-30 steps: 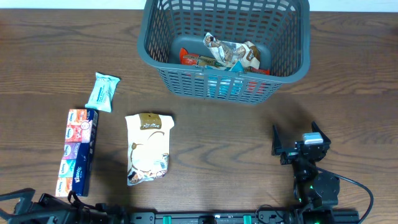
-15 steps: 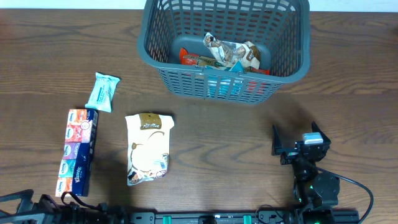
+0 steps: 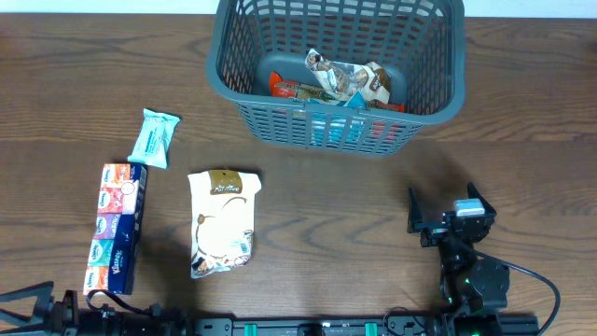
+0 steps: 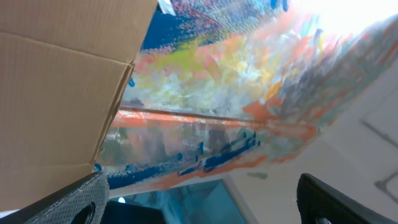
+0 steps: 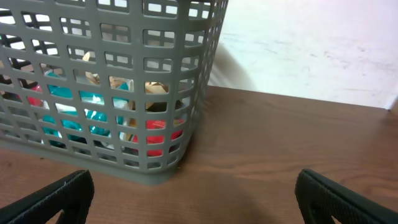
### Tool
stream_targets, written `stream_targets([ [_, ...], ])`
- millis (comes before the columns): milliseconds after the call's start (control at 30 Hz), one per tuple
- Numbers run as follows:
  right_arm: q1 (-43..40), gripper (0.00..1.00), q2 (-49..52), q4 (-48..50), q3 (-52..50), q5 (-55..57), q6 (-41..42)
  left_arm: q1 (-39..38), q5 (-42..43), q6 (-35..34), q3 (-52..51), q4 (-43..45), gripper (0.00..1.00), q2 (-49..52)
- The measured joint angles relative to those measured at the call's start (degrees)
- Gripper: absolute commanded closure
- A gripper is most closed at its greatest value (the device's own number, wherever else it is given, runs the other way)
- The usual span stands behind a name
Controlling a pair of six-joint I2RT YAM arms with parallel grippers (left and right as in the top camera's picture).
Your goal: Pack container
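The dark grey slotted container (image 3: pixel 437 58) stands at the top centre of the table and holds several snack packets (image 3: pixel 347 80); it also fills the upper left of the right wrist view (image 5: pixel 205 74). On the table lie a cream snack bag (image 3: pixel 222 222), a pale teal packet (image 3: pixel 154 137) and a long multi-pack of tissues (image 3: pixel 118 228). My right gripper (image 3: pixel 448 217) rests near the front right edge, open and empty, below the container; it also shows in the right wrist view (image 5: pixel 199 199). My left gripper (image 3: pixel 42 313) is at the front left edge, open, its wrist view (image 4: pixel 205 202) pointing upward off the table.
The left wrist view shows a cardboard flap (image 4: pixel 56 93) and a painted surface (image 4: pixel 249 81), not the table. Bare wooden tabletop (image 3: pixel 326 196) lies between the cream bag and my right gripper.
My left gripper has shifted slightly at the front left edge. The right arm and the objects have not moved.
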Motion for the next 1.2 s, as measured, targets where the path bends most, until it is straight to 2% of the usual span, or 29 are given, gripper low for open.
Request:
stream_targets([
  [633, 0.0, 0.01, 0.0, 0.0, 0.0, 0.0, 0.0, 0.0, -2.0, -6.0, 0.0, 0.0, 0.05, 0.0],
  [800, 0.0, 0.01, 0.0, 0.0, 0.0, 0.0, 0.0, 0.0, -2.8, -12.7, 0.0, 0.0, 0.05, 0.0],
  [1200, 0.0, 0.01, 0.0, 0.0, 0.0, 0.0, 0.0, 0.0, -11.8, -30.0, 0.0, 0.0, 0.05, 0.0],
])
